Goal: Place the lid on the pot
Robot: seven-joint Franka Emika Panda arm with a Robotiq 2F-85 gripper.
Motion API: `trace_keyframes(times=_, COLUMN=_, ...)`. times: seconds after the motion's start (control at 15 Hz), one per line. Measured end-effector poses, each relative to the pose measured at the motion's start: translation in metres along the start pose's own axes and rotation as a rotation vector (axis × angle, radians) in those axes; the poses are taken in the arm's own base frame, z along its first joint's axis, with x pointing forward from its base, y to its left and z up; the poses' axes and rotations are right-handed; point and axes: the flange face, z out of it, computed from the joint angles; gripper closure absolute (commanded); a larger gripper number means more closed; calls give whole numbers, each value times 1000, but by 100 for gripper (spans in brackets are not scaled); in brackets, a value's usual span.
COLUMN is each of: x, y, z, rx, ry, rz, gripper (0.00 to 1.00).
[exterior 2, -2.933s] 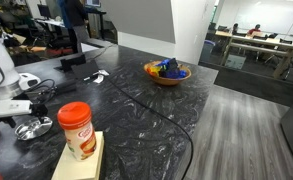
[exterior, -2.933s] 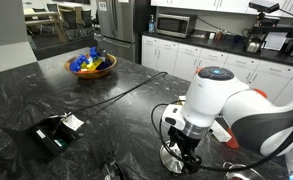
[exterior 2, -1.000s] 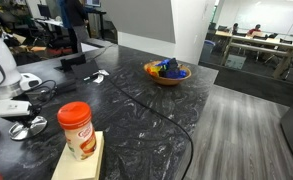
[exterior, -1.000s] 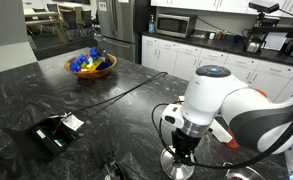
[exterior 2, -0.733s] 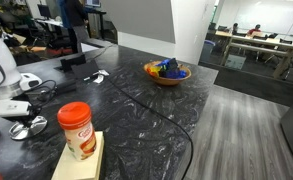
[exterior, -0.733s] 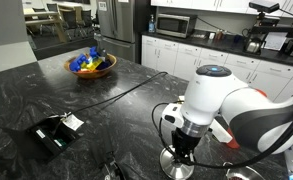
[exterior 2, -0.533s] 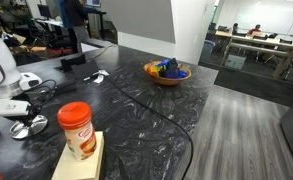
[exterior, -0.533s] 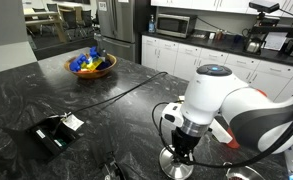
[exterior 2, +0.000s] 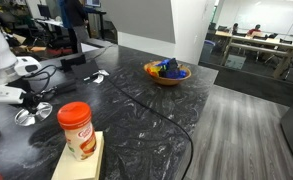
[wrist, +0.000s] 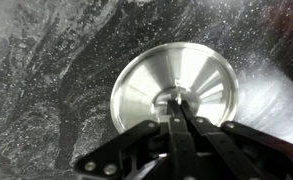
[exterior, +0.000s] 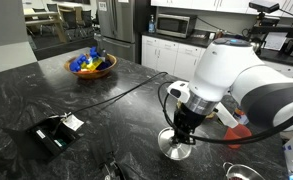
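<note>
The lid (wrist: 144,85) is a round shiny silver disc, and my gripper (wrist: 176,103) is shut on its small central knob. In both exterior views the lid (exterior: 174,150) (exterior 2: 28,116) hangs tilted under the gripper (exterior: 183,137) (exterior 2: 24,104), a little above the dark marble counter. The pot (exterior: 242,171) shows only as a steel rim at the bottom edge of an exterior view, to the lower right of the lid and apart from it. The wrist view does not show the pot.
A red cup (exterior: 237,127) stands partly hidden behind the arm. An orange-lidded canister (exterior 2: 76,130) sits on a box. A bowl of colourful items (exterior: 91,64) is far back, a black cable (exterior: 126,92) crosses the counter (exterior: 46,95), and a dark flat device (exterior: 54,133) lies at left.
The arm has risen and swung, lifting the lid off the counter with the gripper now shut on its knob.
</note>
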Motion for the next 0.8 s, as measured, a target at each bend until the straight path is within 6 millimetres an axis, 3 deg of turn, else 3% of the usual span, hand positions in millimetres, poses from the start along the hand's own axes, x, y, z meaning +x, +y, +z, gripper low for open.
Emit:
trace_keyframes(times=0.2, x=-16, y=0, z=-25, rx=-16, ry=-16, rz=27, gripper=99)
trace_keyframes(times=0.53, x=-61, y=-13, z=-51, rx=-38, ry=-83, rz=63, gripper=99)
trace_keyframes(times=0.8, x=-92, y=-32, z=-67, rx=-33, ry=-92, rz=98, gripper=99)
